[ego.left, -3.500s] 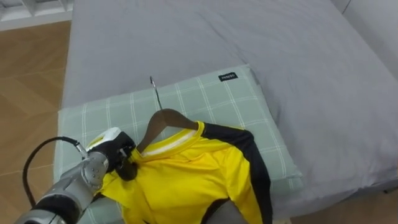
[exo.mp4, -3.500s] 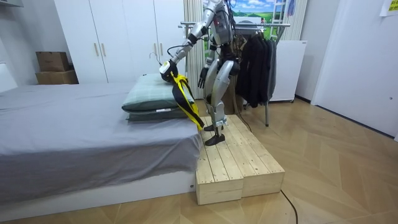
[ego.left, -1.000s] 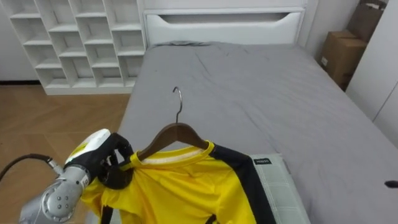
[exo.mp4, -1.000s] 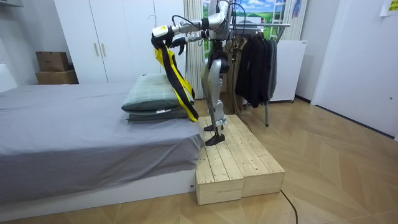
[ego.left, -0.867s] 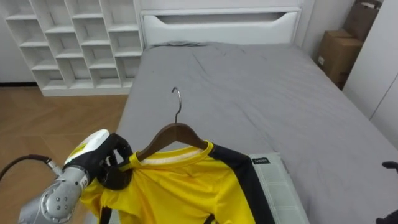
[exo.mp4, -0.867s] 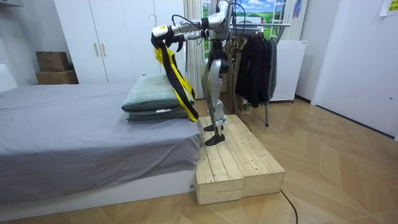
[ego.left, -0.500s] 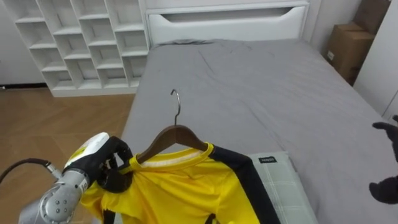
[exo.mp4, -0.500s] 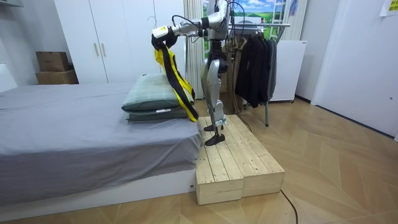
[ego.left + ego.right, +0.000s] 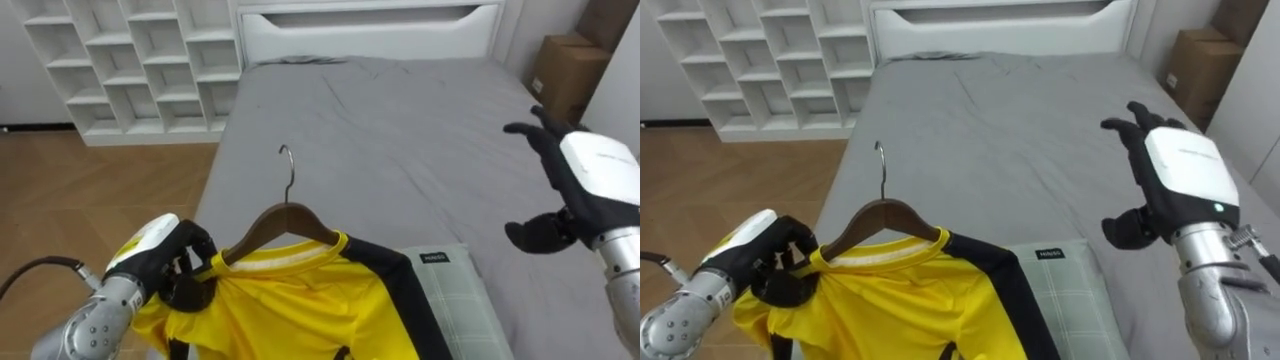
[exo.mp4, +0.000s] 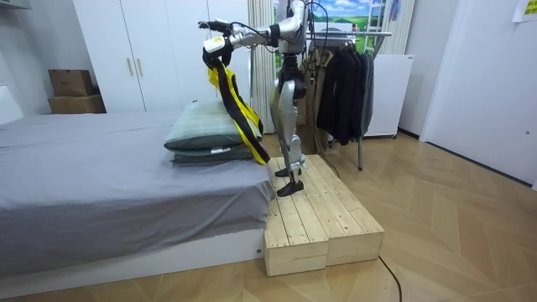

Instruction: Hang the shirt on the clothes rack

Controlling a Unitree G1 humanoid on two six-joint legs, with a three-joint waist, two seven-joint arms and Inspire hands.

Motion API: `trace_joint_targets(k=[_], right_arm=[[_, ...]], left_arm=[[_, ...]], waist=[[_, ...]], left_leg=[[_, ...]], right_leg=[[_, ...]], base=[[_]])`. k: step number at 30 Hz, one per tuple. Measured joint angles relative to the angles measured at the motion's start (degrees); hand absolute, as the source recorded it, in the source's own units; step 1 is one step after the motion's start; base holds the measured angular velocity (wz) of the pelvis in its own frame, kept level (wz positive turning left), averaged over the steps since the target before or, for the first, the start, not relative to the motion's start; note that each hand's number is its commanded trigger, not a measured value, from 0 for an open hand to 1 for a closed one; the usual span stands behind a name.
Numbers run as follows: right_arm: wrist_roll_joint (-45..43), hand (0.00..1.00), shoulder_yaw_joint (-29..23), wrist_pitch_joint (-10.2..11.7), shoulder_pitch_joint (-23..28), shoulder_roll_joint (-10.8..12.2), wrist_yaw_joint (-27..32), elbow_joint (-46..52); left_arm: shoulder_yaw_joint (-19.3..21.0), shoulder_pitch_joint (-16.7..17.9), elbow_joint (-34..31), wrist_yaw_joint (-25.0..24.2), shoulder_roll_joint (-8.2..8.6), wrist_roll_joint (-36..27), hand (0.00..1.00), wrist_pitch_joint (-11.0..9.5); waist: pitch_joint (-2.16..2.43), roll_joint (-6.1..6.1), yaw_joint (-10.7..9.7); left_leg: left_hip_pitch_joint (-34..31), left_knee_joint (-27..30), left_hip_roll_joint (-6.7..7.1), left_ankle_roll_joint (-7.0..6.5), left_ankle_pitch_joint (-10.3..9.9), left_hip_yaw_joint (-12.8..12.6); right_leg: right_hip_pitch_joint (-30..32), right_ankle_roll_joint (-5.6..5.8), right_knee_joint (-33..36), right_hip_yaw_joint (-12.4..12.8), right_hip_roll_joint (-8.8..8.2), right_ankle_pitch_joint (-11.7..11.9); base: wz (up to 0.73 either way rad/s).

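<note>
1. At the lower left of the left eye view, the left hand (image 9: 165,268) clenches the shoulder of the yellow jersey (image 9: 290,305), which is held on its wooden hanger (image 9: 285,218) above the grey bed (image 9: 400,130).
2. At the right edge, the right hand (image 9: 590,180) hovers with fingers spread, holding nothing.
3. The step in hand is likely carrying. Next, the robot must turn to the clothes rack (image 10: 352,35) at the room view's upper middle.
4. A plaid pillow (image 9: 455,300) lies beneath. Dark coats (image 10: 348,84) crowd the rack, and the wooden platform (image 10: 319,218) may cramp turning.

One shirt (image 9: 300,300), one hanger (image 9: 283,215), one bed (image 9: 400,130).
</note>
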State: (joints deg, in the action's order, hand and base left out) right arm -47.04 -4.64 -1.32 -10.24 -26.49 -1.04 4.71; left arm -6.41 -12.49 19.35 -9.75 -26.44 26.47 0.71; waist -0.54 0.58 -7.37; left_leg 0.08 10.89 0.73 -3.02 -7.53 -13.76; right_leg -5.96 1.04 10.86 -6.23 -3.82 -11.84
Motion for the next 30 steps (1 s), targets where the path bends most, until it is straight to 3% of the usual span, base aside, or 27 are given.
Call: trace_joint_targets(k=[6, 9, 17, 25, 27, 30], right_arm=[[-0.75, 0.00, 2.31, -0.10, -2.04, -0.02, -1.38, 0.59], [-0.67, 0.00, 3.02, -0.10, -2.12, -0.02, -2.41, 0.63], [-0.19, 0.00, 4.54, 0.03, -2.21, -0.01, -3.92, 0.62], [10.77, 0.00, 5.17, -0.02, -2.23, 0.09, -4.89, -1.94], [13.87, 0.00, 5.45, -0.02, -2.24, 0.55, -5.93, -4.47], [17.77, 0.00, 5.76, -0.05, -2.24, 1.54, -7.38, -6.84]], left_arm=[[-0.01, 0.01, -2.82, 0.00, 0.86, 0.18, 1.00, -0.33], [-0.02, 0.01, -4.42, 0.01, 1.24, 0.24, 1.00, -0.35], [-0.03, 0.01, -5.16, 0.02, 2.28, 2.32, 1.00, -0.36], [-0.06, 0.01, -7.84, 0.09, 4.21, 3.78, 1.00, -0.36], [-0.07, 0.01, -7.85, 0.16, 5.37, 4.21, 1.00, -0.37], [-0.49, 0.01, -7.84, 0.25, 5.77, 4.26, 1.00, -0.37]], waist=[[-0.24, 1.14, 2.32], [-0.22, 1.18, 2.83], [-0.13, 1.03, 3.51], [-0.13, 0.98, 4.99], [-0.14, 0.99, 5.36], [-0.15, 0.99, 5.29]], left_leg=[[-0.61, 0.31, 0.02, 0.00, 0.00, 0.46], [-1.34, 0.70, 0.04, 0.00, -0.02, 1.58], [-1.47, 1.12, 0.11, 0.00, -0.02, 2.21], [-0.53, 0.54, 0.03, 0.00, 0.00, 1.98], [-0.22, 0.75, 0.02, -0.01, 0.00, 2.03], [-0.29, 0.78, 0.03, -0.01, 0.00, 2.17]], right_leg=[[0.30, -0.01, -0.10, -0.60, 0.02, 0.05], [0.40, 0.07, -0.08, -1.78, -0.04, 0.16], [-0.12, 0.07, -0.10, -2.10, 0.01, 0.17], [-0.38, 0.00, -0.15, -1.86, 0.02, 0.21], [-0.83, 0.00, -0.19, -1.89, -0.05, 0.22], [-0.95, 0.01, -0.20, -2.01, -0.05, 0.22]], base=[[0.05], [0.19], [0.05], [-0.03], [0.00], [0.00]])
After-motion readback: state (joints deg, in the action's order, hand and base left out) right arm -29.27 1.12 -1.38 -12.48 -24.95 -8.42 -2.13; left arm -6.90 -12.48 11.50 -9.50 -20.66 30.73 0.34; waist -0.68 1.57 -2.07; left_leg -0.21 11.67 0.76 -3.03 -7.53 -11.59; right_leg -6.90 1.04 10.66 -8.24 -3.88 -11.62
